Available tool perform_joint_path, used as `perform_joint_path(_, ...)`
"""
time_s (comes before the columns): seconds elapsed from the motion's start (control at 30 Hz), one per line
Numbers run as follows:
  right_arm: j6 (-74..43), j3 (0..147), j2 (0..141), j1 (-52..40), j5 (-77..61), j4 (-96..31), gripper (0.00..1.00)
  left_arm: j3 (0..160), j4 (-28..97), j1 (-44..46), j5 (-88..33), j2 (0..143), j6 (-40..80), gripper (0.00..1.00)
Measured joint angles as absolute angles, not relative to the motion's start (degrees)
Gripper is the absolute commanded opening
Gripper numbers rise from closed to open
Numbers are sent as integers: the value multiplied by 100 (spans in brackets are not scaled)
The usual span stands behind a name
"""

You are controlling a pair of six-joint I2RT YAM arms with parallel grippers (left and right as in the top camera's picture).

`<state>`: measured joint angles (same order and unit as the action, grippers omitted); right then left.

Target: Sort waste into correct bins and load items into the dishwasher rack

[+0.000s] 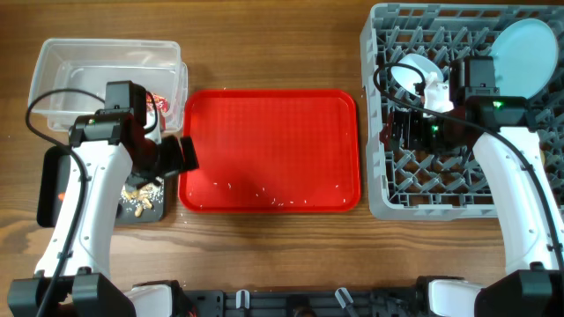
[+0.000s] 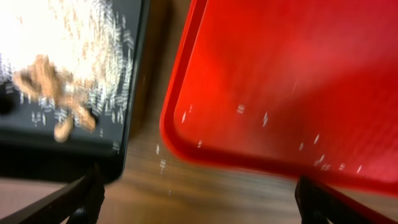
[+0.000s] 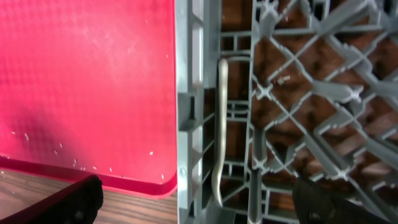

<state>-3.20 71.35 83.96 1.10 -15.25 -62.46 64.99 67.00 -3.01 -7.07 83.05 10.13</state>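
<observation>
My left gripper [image 1: 187, 155] hangs open and empty over the gap between the black tray [image 1: 152, 211] and the red tray. In the left wrist view its fingers [image 2: 199, 208] spread wide over bare wood. Brown food scraps [image 2: 53, 93] and rice-like crumbs lie in the black tray [image 2: 127, 124]. A red-and-white wrapper [image 1: 159, 104] lies in the clear tub [image 1: 62, 66]. My right gripper [image 1: 389, 132] is open and empty over the left side of the grey rack [image 1: 374, 189]. Just ahead of its fingers [image 3: 199, 208], a white spoon [image 3: 219, 130] lies in the rack [image 3: 186, 93]. A light-blue plate [image 1: 526, 55] and a pale bowl [image 1: 412, 74] sit in the rack.
The flat red tray [image 1: 269, 150] lies between the bins and the rack, with scattered rice crumbs [image 1: 282, 201] near its front edge; it also shows in the left wrist view [image 2: 280, 74] and the right wrist view [image 3: 87, 81]. A small orange bit [image 1: 60, 195] shows in the black tray beside my left arm.
</observation>
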Motion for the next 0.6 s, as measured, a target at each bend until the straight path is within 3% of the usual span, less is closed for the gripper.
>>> perform_joint_path(0.23,-458,6724,7535,113,-1374,-5704,100,6193,6707,-301,-692,7415,947,100)
perform_joint_path(0.43,-495,5376,4880,113,-1129,-4357,100,5057,5579,-301,-674,4534,908,100)
perform_joint_path(0.6,-517,5030,3240,113,-952,-4410,100,4737,5352,-301,-674,2893,926,100)
